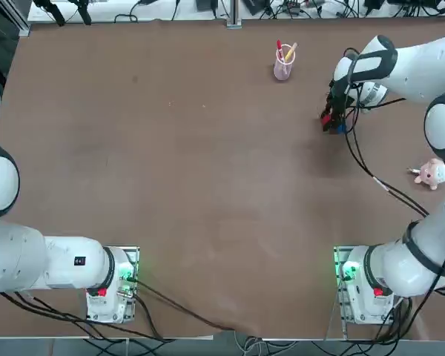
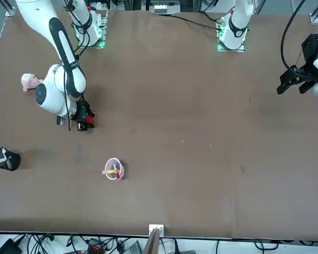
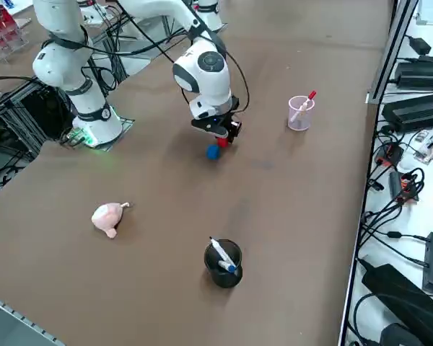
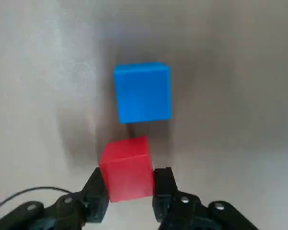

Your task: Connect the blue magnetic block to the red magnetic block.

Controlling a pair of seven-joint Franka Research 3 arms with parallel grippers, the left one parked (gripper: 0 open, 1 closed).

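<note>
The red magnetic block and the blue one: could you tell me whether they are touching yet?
Apart. The right wrist view shows a strip of bare table between the blue magnetic block and the red magnetic block.

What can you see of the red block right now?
The red block is a small, plain, matte cube, plastic by the look of it, with no markings showing. It sits clamped between the two fingers of the right hand, which is shut on its sides. The blue block lies on the brown table just beyond it, with a narrow gap between their faces, so they are not joined. In the side view it shows only as a red sliver under the hand, above the blue block. Whether it touches the table cannot be told.
</note>
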